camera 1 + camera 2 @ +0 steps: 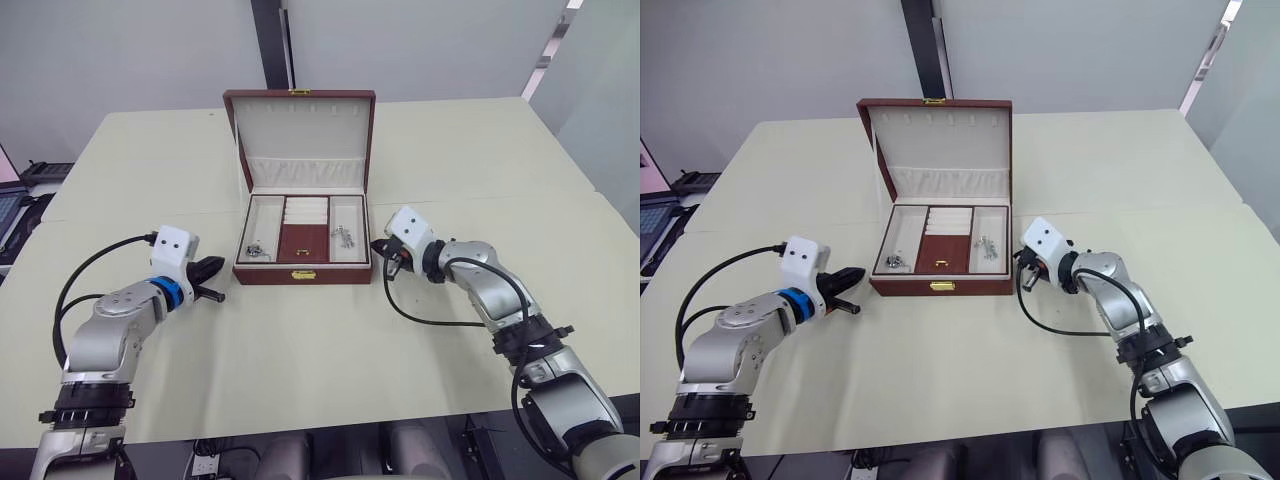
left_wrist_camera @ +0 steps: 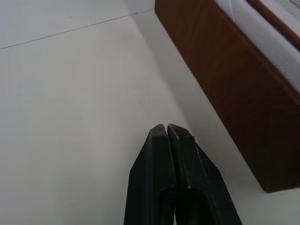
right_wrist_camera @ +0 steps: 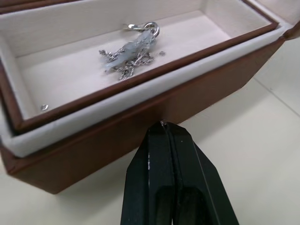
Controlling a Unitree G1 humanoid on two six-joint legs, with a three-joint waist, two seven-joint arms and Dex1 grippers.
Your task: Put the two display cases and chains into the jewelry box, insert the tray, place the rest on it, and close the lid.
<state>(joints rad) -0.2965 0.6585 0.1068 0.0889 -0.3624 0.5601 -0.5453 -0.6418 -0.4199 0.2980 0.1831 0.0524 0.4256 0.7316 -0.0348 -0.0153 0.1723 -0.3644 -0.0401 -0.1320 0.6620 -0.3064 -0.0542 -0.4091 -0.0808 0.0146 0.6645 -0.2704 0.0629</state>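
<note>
The jewelry box [image 1: 303, 272] stands open on the bench [image 1: 300, 360], its lid [image 1: 300, 135] upright. The left gripper [image 1: 213, 280] and right gripper [image 1: 379, 247] flank it, jaws clenched and empty.

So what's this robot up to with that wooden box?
It is packing a jewelry box on a table. The tray already sits inside, with a silvery piece in each side compartment. The lid stands open. Both grippers, left and right, are shut and empty, flanking the box.
</note>
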